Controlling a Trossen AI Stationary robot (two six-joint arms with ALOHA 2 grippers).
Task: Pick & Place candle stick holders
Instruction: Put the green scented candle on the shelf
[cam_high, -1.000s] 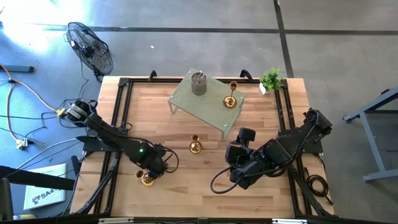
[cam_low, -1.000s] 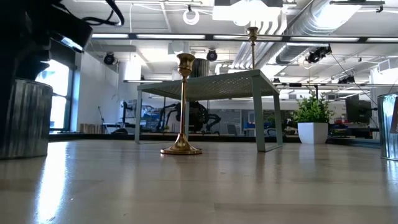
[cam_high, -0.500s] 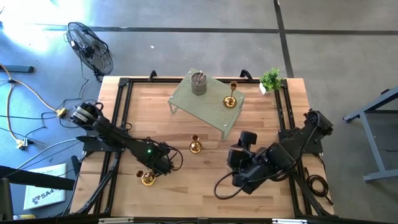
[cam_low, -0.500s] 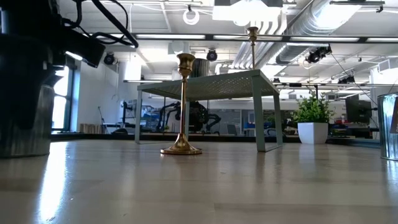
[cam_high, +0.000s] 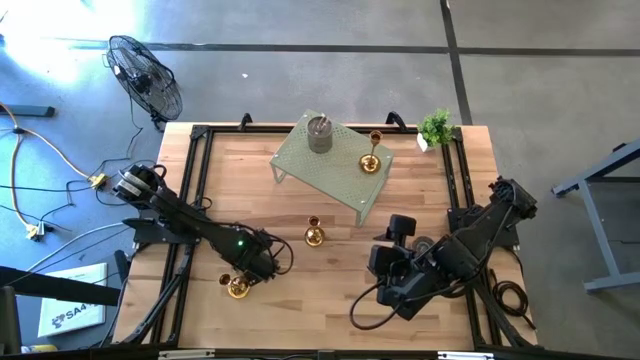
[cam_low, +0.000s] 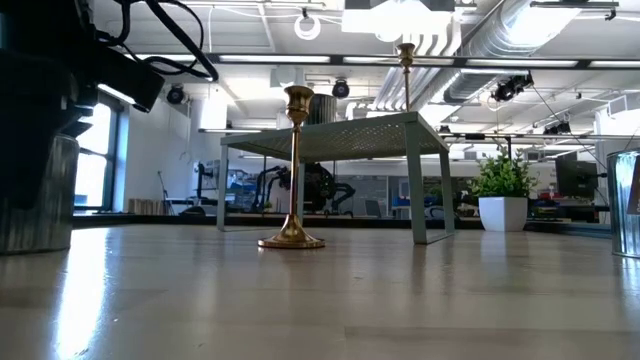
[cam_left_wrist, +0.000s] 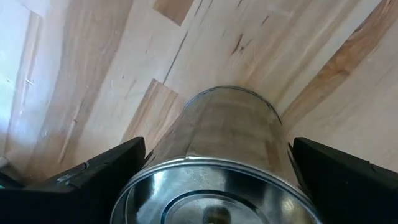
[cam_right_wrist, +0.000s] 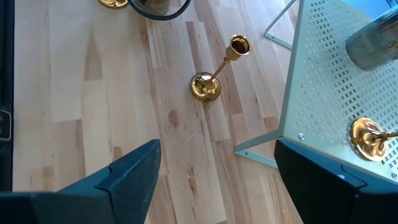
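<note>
Straddling a grey cup with fingers wide, the left claw sits near-left of the green rack; the right claw, open, hovers near-right of it.

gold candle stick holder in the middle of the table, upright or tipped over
Upright. The gold candle stick holder stands on its round base on the table with its stem vertical and cup on top; from above, its cup sits over the base.

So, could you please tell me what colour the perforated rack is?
Pale green rack; the high view shows it best.
</note>
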